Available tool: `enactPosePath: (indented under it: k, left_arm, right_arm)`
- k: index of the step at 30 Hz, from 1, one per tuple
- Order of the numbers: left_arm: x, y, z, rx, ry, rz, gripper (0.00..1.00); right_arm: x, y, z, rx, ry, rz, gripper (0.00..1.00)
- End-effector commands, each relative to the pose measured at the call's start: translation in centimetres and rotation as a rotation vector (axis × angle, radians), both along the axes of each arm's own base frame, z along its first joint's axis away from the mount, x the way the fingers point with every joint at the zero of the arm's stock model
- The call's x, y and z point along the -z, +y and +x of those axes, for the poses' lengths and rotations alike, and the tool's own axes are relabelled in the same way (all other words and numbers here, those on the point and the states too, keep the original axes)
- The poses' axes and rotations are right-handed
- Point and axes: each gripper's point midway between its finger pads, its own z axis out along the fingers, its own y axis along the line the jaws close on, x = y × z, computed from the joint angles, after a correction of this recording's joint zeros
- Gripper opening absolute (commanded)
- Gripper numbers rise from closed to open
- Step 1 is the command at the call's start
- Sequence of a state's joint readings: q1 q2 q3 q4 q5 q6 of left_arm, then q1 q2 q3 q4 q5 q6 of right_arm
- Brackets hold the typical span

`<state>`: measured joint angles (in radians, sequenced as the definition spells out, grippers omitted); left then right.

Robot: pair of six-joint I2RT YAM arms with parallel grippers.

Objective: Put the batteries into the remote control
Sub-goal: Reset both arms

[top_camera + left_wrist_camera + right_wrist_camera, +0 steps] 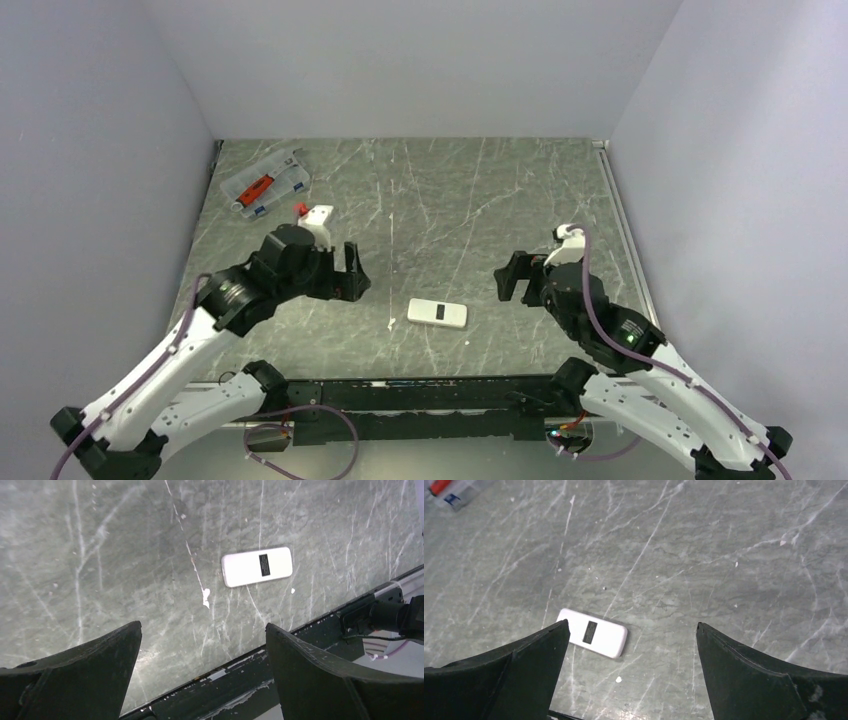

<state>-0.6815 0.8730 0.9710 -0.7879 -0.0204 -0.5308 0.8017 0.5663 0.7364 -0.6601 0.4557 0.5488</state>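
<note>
Lying back-up at six o'clock on the table (450, 200), the remote (437, 313) sits between the left gripper (345, 275) at its ten o'clock and the right gripper (512, 278) at its two o'clock, both spread wide and empty. Batteries are nowhere in view. The remote looks light, rigid and smooth-shelled, likely to skid; pinching across its long edges near mid-length seems safest.

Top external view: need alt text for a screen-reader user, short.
A white remote control lies back-up, dark mark showing, near the front of a grey marbled table, untouched between the open left gripper and the open right gripper. A clear plastic case holding something red sits at the far left corner.
</note>
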Motion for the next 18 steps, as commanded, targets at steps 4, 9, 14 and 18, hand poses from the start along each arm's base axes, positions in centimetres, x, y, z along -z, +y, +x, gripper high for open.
enactPosePath:
  k: [4,9,14,18]
  left_arm:
    - [-2.5,4.2,-1.0,-0.095,-0.177,0.002,0.99]
    - [-4.1,4.3,-1.8,-0.074,-0.248,-0.069,0.99]
    - [-4.4,4.3,-2.1,-0.046,-0.274,-0.074,0.99]
    - [-4.1,3.8,-2.6,-0.003,-0.269,-0.082,0.99]
  right_arm:
    - [-2.5,-1.8,-0.4,0.048,-0.089,0.046,1.0]
    - [-3.1,-2.5,-0.8,0.062,-0.123,0.075,1.0]
    - [-2.9,-2.3,-0.9,0.043,-0.129,0.083,1.0]
    - [-2.4,-2.1,-0.6,0.043,-0.107,0.054,1.0]
